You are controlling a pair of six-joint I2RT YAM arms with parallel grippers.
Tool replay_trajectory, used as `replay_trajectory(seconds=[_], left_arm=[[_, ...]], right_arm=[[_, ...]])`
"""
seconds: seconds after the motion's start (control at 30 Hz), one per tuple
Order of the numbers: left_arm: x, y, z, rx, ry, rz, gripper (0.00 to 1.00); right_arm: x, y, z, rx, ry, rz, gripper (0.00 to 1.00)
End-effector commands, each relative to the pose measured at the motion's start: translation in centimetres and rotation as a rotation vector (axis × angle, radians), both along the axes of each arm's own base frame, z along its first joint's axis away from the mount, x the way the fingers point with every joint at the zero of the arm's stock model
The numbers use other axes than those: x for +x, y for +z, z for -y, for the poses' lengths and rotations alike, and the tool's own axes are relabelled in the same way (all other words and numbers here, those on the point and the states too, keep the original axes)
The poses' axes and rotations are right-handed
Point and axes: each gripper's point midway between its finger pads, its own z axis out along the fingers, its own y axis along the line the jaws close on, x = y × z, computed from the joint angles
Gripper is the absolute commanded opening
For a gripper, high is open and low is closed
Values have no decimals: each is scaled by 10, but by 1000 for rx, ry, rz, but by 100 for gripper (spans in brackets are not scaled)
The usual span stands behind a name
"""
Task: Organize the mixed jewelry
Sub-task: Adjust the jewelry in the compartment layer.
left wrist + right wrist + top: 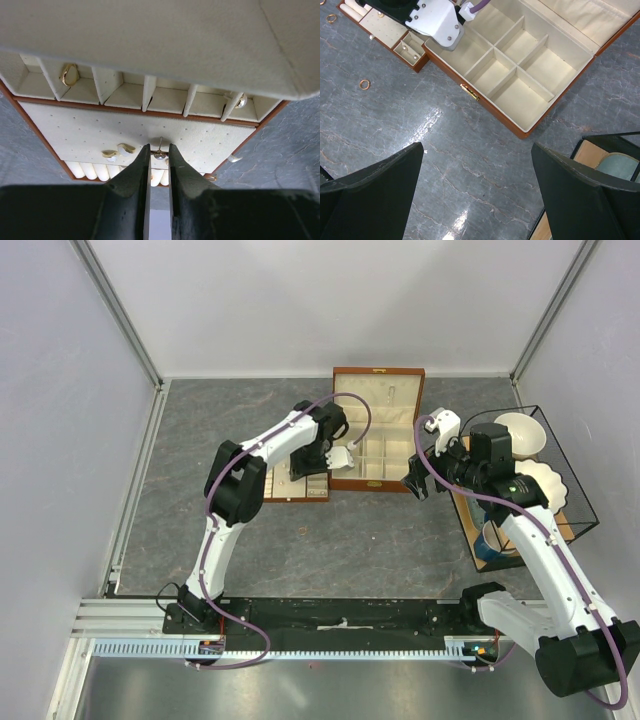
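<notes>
Gold ring (364, 84) on grey marbled table (470, 165)

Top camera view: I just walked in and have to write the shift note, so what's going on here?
The left gripper is down over the cream earring tray, jaws nearly closed around a small silver-ball earring; whether it is actually pinched is unclear. The right gripper hangs wide open and empty above the table, near the front of the open wooden jewelry box. Two gold earrings already sit on the tray, and a gold ring lies loose on the table.
</notes>
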Motion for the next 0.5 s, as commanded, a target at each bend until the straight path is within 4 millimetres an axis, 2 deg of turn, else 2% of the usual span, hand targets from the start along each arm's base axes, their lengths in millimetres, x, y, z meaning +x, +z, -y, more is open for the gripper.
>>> replay_trajectory(seconds=[0.0,0.33,0.47], left_arm=[[0,-4,11,-8,-52,-7,9],[0,-4,5,55,-75,10,8],[0,-4,1,76,-88,13,5]], right_arm=[[2,7,0,5,5,37,98],[2,7,-1,7,7,36,98],[2,7,0,5,6,37,98]])
